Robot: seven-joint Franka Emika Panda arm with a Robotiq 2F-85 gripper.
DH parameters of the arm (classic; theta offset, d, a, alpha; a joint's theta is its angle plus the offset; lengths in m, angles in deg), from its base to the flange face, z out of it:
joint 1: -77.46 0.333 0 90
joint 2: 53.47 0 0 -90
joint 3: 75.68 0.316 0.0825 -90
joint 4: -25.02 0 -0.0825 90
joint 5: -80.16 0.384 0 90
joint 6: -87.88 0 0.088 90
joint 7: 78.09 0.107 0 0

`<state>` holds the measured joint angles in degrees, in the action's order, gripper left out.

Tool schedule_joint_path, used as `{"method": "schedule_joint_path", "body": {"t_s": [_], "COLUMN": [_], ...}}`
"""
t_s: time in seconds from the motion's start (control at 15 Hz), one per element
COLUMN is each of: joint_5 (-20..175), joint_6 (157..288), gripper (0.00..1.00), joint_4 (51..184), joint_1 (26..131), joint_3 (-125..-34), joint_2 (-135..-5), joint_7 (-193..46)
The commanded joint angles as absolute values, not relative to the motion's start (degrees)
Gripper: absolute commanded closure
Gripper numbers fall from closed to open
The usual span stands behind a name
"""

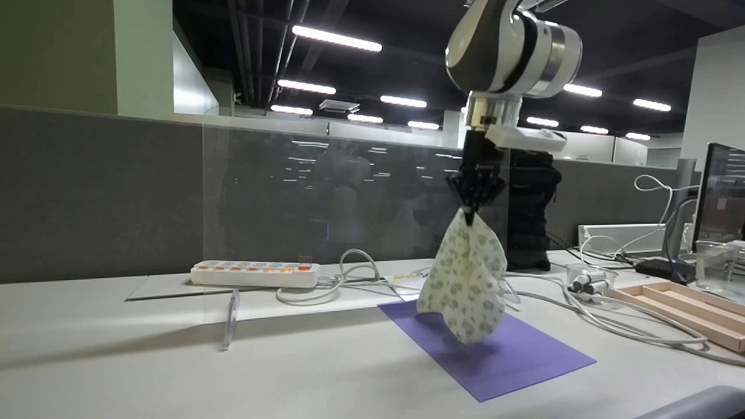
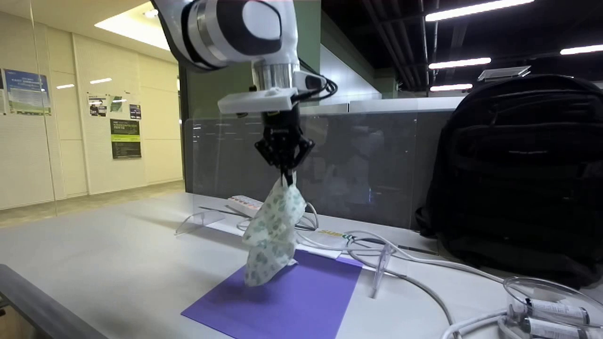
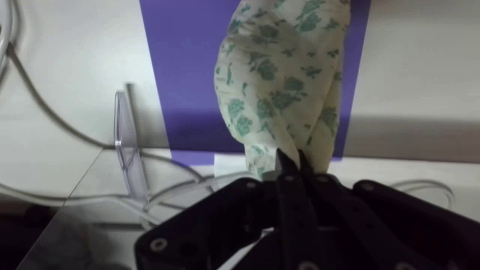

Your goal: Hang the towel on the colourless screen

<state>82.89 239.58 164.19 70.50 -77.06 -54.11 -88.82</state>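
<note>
My gripper [image 1: 469, 217] is shut on the top of the towel [image 1: 465, 282], a pale cloth with green flower print. The towel hangs in folds above a purple sheet [image 1: 527, 355] on the table; it also shows in an exterior view [image 2: 272, 230] and in the wrist view [image 3: 281, 78], where the fingertips [image 3: 290, 155] pinch it. The colourless screen [image 1: 326, 209] is a clear upright panel; it also shows in an exterior view [image 2: 353, 183]. In both exterior views the towel hangs in front of the screen, below its top edge. The gap between them is hard to judge.
Clear feet [image 1: 230, 320] [image 2: 380, 270] support the screen and stick out over the table. A white power strip [image 1: 255, 275] and cables [image 1: 326, 297] lie behind it. A black backpack [image 2: 523, 183], a clear bowl with small cylinders [image 1: 589, 282] and a wooden tray [image 1: 681, 308] stand nearby.
</note>
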Motion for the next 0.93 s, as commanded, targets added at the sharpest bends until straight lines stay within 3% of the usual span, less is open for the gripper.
{"method": "schedule_joint_path", "body": {"t_s": [0.0,0.47,0.87], "joint_5": [82.77,83.91,73.45], "joint_6": [233.53,233.21,241.37], "gripper": [0.99,0.99,0.99], "joint_4": [158.73,159.28,156.77], "joint_1": [72.59,73.82,72.89], "joint_3": [-77.38,-77.67,-72.93], "joint_2": [-46.99,-44.16,-46.80], "joint_7": [-83.20,-83.13,-58.65]}}
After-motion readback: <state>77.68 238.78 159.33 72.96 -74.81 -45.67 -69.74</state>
